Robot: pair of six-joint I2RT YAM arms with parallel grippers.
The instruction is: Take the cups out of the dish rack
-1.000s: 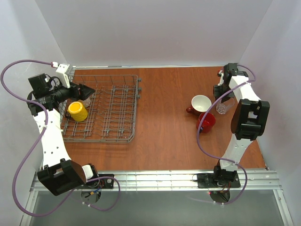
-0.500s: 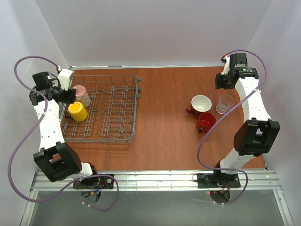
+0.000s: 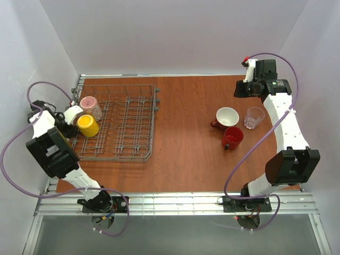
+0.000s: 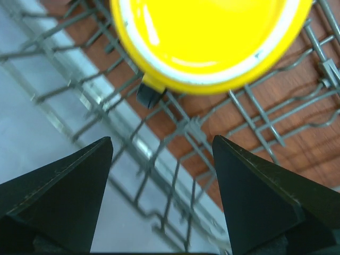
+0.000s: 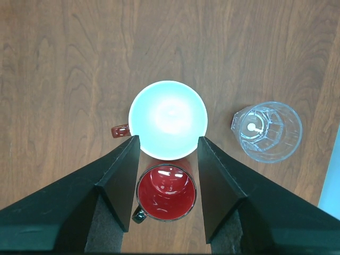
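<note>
Yellow fills the top of the left wrist view, where the yellow mug (image 4: 212,37) lies on the grey wires of the dish rack (image 3: 133,122). The left gripper (image 4: 162,139) is pointed at it with its jaws apart and nothing between them, the mug just beyond the fingertips. From above we see this happening at the rack's left end, and the pink mug (image 3: 91,108) lies on the wires just behind the yellow one. The rack stands on the left part of the wooden table (image 3: 186,154). The other three cups stand upright on the table's right part, well apart from the rack. The dark red mug with white inside (image 5: 168,119) has the plain red mug (image 5: 166,201) close on its near side, and we cannot tell whether the two touch. The clear glass tumbler (image 5: 268,132) stands near them on the right, apart from both. The right gripper (image 5: 168,139) hangs above these three, looking down at a slant, its jaws parted and empty.
</note>
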